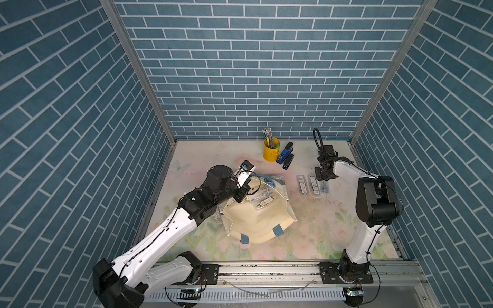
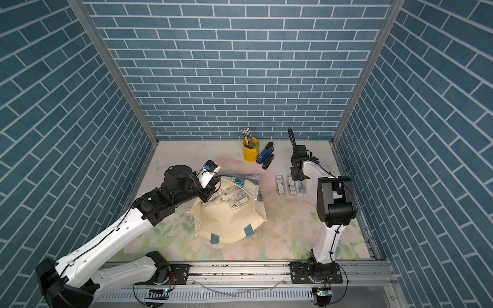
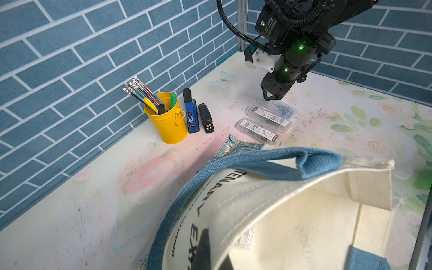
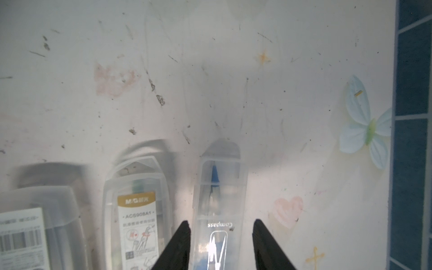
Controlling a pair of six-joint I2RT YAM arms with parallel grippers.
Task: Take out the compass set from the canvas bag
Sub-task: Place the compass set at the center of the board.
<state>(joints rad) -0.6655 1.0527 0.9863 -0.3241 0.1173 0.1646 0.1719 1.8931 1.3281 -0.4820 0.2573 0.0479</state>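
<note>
Straddling a clear compass set toward the table's far right corner, right gripper stood parted; left gripper pinched the canvas bag rim. Case seemed light, stiff, slick: grasp narrow sides.

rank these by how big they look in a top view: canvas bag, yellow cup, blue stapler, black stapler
1. canvas bag
2. yellow cup
3. blue stapler, close to the cup
4. black stapler
</note>
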